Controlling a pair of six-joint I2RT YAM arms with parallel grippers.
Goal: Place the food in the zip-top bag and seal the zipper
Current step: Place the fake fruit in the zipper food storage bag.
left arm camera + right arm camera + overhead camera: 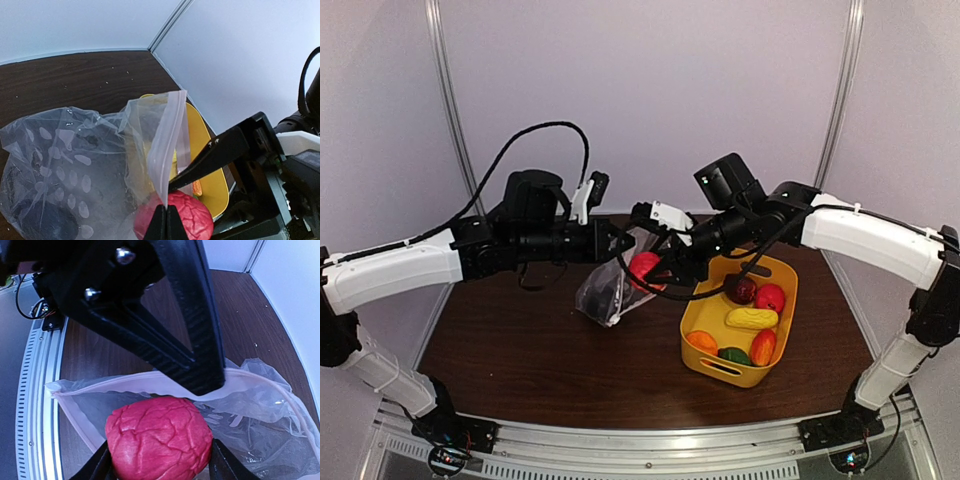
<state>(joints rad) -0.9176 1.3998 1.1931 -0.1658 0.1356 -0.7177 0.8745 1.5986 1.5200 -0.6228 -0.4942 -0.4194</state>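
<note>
Loading a pink-red fruit (157,437) into the raised bag (60,160).
Left claw (166,217), shut tight on the zipper edge (167,150), holds the mouth up and open above the table (520,350); right claw (157,462), half spread, grips the fruit at that mouth for dropping in. Other food (752,318) sits in the yellow tub (788,300), right.
</note>
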